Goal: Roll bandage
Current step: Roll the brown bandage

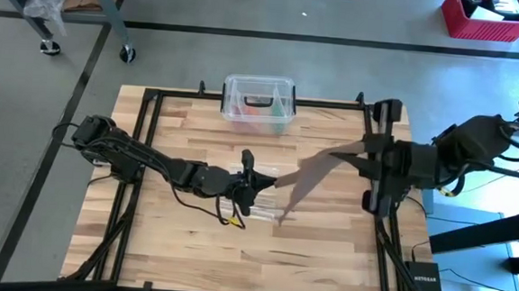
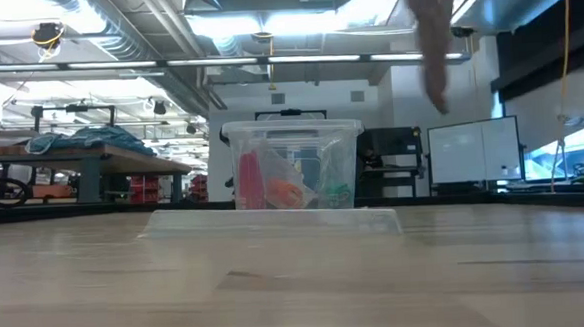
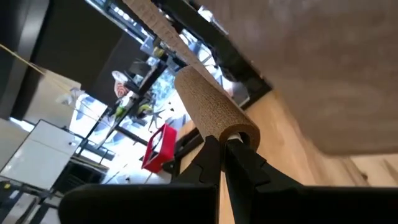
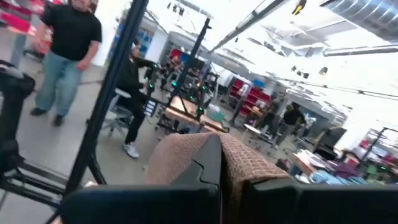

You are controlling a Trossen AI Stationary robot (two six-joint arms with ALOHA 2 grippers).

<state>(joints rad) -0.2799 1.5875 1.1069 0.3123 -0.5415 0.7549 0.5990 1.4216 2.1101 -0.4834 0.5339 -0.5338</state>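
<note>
Now the left gripper [image 1: 248, 160], just left of the tabletop [image 1: 325, 258] centre, pinches the rolled end of the bandage [image 1: 307, 177]; its strip rises toward three o'clock, where the right gripper [image 1: 365, 152] clamps the other end above the tabletop's edge.

a clear plastic box [image 1: 258, 103] sits at the table's [image 1: 325, 249] far edge, colourful items inside.

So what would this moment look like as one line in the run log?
step: rolling | left hand: shut on bandage roll end, mid-table | right hand: shut on other end, right side | strip: lifted between them
</note>
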